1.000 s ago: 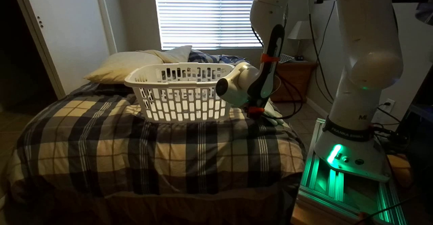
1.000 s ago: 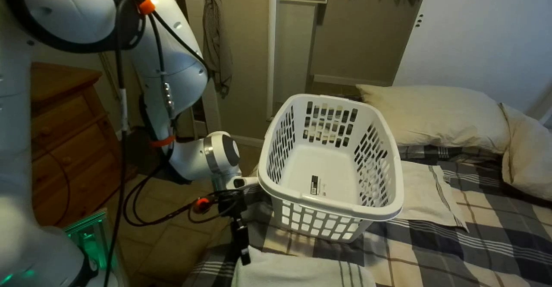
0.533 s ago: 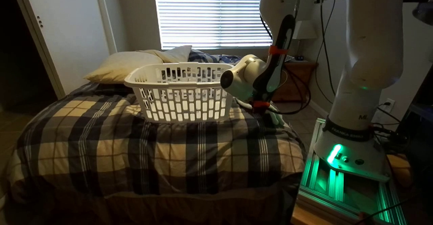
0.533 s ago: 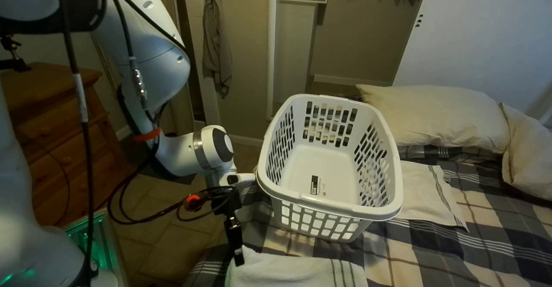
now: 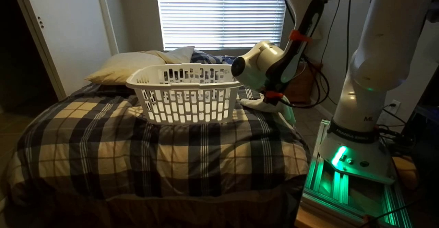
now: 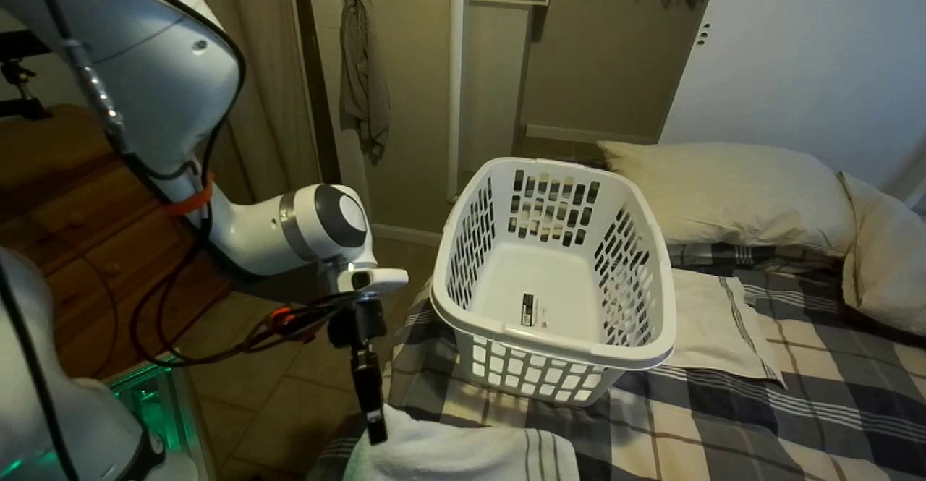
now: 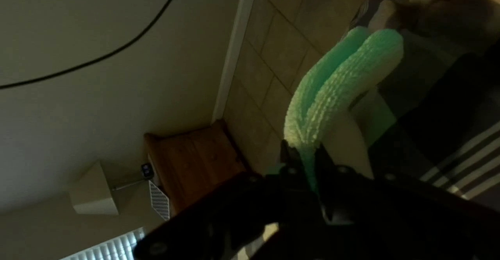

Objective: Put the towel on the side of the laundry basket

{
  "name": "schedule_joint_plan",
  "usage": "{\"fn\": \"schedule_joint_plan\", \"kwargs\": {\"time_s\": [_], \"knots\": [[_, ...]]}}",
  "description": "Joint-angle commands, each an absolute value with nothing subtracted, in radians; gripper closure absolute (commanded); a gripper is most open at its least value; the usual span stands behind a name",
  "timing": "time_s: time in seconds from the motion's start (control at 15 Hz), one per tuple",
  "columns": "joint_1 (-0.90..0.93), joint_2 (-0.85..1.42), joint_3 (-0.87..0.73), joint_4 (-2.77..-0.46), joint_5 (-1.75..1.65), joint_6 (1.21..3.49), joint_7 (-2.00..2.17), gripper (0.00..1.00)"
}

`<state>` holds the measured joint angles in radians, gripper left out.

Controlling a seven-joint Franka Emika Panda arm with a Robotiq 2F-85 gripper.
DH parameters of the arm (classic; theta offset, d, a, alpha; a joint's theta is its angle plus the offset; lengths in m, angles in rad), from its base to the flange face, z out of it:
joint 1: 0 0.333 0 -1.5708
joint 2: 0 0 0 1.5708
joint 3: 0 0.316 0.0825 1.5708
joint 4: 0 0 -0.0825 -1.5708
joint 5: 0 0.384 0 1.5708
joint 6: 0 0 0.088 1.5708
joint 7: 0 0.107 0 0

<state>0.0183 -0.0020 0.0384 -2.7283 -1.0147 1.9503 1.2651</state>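
The towel, a pale whitish-green cloth with dark stripes near one end, lies bunched at the bed's edge in both exterior views (image 5: 262, 105) (image 6: 470, 452). My gripper (image 7: 304, 150) is shut on a fold of it; the pinched cloth (image 7: 343, 68) bulges out beyond the fingertips in the wrist view. In an exterior view the gripper (image 6: 377, 434) points down at the towel's near corner. The white laundry basket (image 5: 185, 85) stands upright on the bed, apart from gripper and towel; it also shows in an exterior view (image 6: 571, 347). Its inside holds only a label.
Another white striped cloth (image 6: 712, 329) lies flat on the basket's far side. Cream pillows (image 6: 731, 192) lie behind it. The plaid bed (image 5: 178, 152) ends beside the robot base. A wooden drawer chest (image 7: 191, 162) and lamp (image 7: 93, 191) stand by the wall.
My arm has drawn back from the basket toward the robot base and risen a little. The towel has been dragged along with the gripper. The basket has stayed nearly still.
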Motion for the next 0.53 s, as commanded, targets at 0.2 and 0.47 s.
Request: {"fn": "schedule_joint_plan", "kwargs": {"time_s": [0.2, 0.47], "knots": [[0.022, -0.158, 0.038, -2.735, -1.015, 1.870, 1.265, 0.89], [0.021, -0.218, 0.038, -2.730, -1.015, 1.847, 1.255, 0.89]]}}
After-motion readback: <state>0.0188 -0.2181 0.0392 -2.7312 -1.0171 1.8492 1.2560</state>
